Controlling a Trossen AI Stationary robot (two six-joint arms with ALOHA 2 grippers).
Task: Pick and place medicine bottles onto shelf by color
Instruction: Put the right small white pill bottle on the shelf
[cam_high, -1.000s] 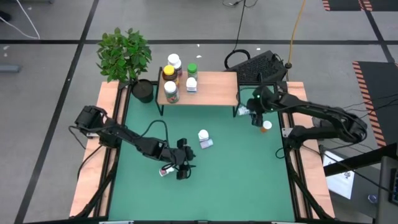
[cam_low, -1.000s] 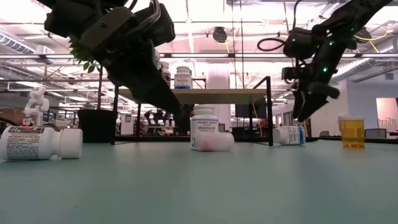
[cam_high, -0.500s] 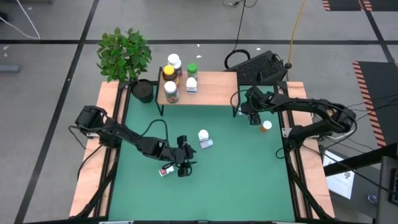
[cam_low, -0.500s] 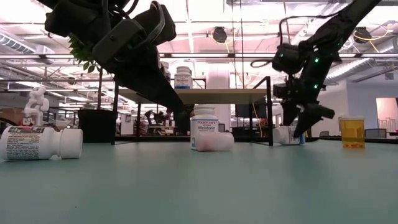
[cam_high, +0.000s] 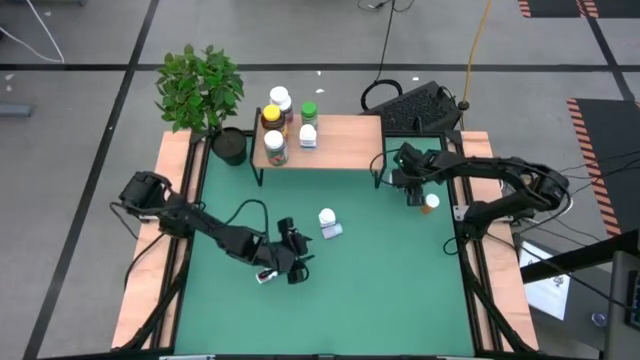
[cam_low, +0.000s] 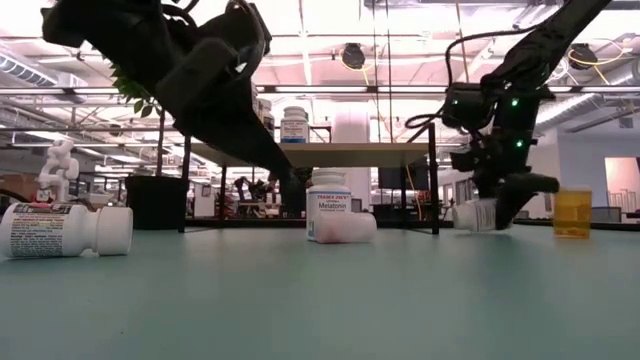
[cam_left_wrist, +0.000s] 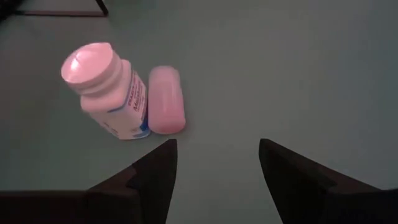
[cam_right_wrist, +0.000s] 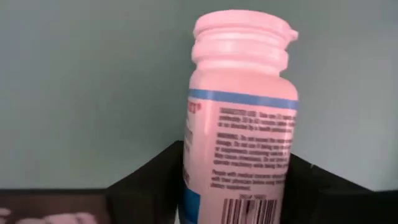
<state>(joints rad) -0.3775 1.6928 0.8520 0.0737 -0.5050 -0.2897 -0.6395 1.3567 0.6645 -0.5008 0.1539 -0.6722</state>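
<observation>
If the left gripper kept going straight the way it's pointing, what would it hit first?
Probably bare green tabletop. The open left gripper points past the upright white blue-labelled bottle and the small white bottle lying beside it, which sit off to one side; depth is uncertain.

The left arm is stretched low from the worktop's left edge toward the middle, its wrist bent down, and the left gripper (cam_high: 290, 266) is held just above the surface with its two dark fingers (cam_left_wrist: 152, 180) spread apart and nothing gripped between them. The right arm is reached in from the right side, elbow raised, and the right gripper (cam_high: 413, 190) is pointed downward, its fingers (cam_right_wrist: 146, 180) clamped on a white bottle (cam_right_wrist: 239, 124).
</observation>
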